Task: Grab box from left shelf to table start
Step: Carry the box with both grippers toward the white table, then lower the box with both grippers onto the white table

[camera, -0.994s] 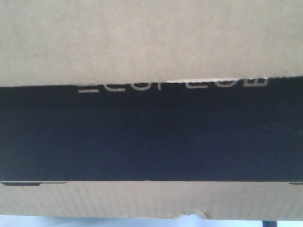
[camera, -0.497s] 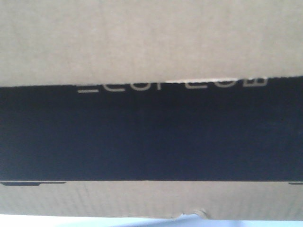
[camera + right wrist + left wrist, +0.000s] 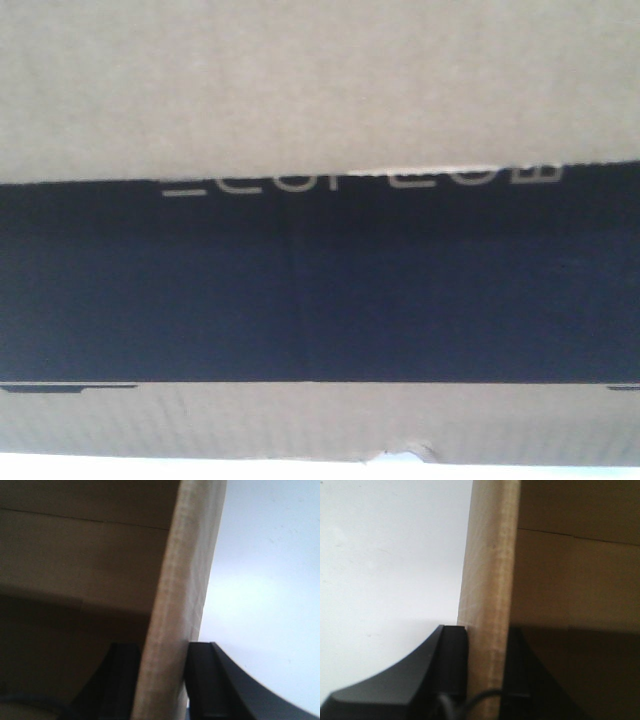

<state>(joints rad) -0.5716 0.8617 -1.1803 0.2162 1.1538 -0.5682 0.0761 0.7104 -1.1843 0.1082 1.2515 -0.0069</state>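
Cardboard carton [image 3: 320, 90] fills the front view, black panel [image 3: 320, 290] facing the camera, its pale lettering [image 3: 365, 183] cut off by the lid. Contents not visible. Left tool [image 3: 487, 652] clamps a carton wall between its fingers. Right tool [image 3: 162, 662] clamps another. White surface [image 3: 200, 470] shows as a strip under the carton's bottom edge.

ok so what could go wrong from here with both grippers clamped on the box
1. The left gripper and right gripper each pinch only a thin cardboard wall of the box; it could bend, tear or slip out.
2. The box fills the front view, leaving only a pale strip below, so the set-down may be poorly seen.
3. Its lower edge is already nicked.
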